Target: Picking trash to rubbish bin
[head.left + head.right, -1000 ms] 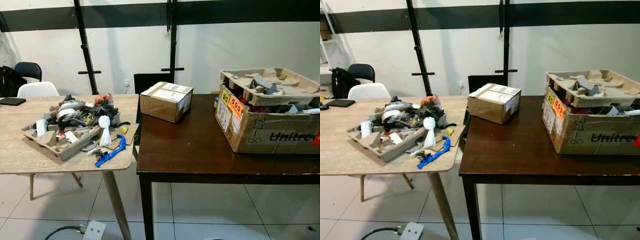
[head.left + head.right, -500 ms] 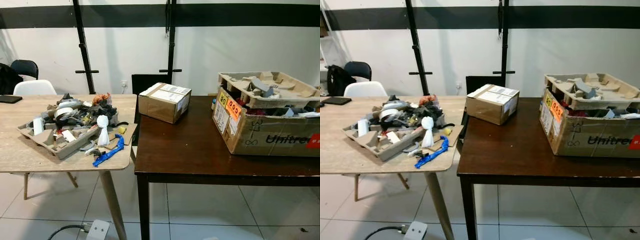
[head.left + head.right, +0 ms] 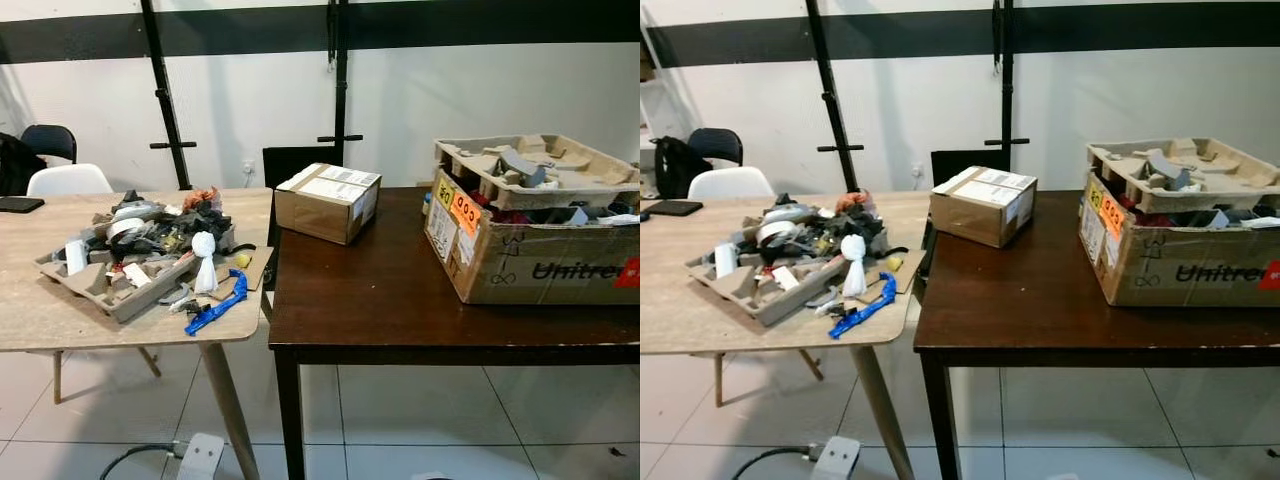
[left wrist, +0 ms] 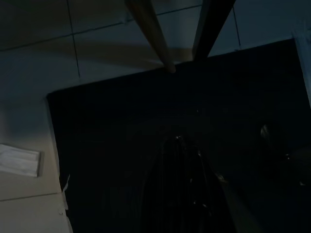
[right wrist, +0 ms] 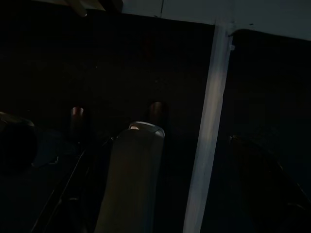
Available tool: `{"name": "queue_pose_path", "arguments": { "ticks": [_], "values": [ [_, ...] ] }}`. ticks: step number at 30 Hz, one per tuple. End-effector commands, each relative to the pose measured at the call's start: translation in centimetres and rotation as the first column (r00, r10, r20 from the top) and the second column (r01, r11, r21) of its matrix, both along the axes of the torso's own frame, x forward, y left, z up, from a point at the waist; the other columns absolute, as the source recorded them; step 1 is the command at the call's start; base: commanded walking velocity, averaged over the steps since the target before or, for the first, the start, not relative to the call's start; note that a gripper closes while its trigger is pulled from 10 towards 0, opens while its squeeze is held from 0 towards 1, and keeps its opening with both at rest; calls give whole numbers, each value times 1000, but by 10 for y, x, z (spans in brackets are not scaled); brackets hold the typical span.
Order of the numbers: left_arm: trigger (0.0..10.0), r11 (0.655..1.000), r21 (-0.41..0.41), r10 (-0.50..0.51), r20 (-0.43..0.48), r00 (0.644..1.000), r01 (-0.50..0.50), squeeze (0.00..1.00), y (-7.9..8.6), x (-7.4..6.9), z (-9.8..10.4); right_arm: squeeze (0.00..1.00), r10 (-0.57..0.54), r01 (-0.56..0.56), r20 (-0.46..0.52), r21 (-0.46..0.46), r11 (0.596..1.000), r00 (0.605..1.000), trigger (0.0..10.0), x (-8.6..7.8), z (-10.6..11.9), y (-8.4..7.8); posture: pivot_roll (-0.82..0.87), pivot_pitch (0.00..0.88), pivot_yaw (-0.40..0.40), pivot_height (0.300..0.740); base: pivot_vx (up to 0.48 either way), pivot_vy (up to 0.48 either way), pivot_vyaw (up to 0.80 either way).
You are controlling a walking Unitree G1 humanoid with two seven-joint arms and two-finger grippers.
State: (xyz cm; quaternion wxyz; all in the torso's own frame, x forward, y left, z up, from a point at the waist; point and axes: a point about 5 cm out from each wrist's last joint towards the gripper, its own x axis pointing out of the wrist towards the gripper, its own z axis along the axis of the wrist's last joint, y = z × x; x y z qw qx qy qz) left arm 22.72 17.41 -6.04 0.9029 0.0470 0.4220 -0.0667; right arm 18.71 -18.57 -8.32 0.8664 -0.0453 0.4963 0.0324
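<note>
As cam shifted, trash pile [image 3: 150,250] unmoved | both pincers: state can't tell, too dark

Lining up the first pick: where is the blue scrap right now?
In the left eye view, the blue scrap lies on the light wooden table, near its front right corner, just below the white tied bag.

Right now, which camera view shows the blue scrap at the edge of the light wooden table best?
The right eye view: the blue scrap lies sharp and unhidden beside the trash pile. The left eye view gives almost the same look. Both wrist views are dark and point at the floor.
</note>
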Motion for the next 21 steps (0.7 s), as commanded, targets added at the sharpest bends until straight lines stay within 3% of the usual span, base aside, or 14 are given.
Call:
{"name": "queue_pose_path", "arguments": {
  "ticks": [1,7,17,21],
  "values": [
    [10000,1000,6,14,-22,1000,-14,0,6,-3,-2,0,0,0,3,6,1000,1000,10000,-2,-1,4,-42,0,76,740,0,0,0],
    [10000,1000,21,19,-29,999,-18,0,14,-4,-1,0,2,-2,0,15,1000,1000,10000,-3,-2,9,-58,0,93,740,0,0,0],
    [10000,1000,25,1,-19,1000,-1,0,13,2,2,0,-7,6,8,16,1000,1000,10000,1,0,8,-29,0,96,740,0,0,0],
    [10000,999,37,-1,-16,1000,2,0,17,3,3,0,-9,9,10,27,1000,1000,10000,2,0,12,11,0,70,740,0,0,0]
  ]
}}
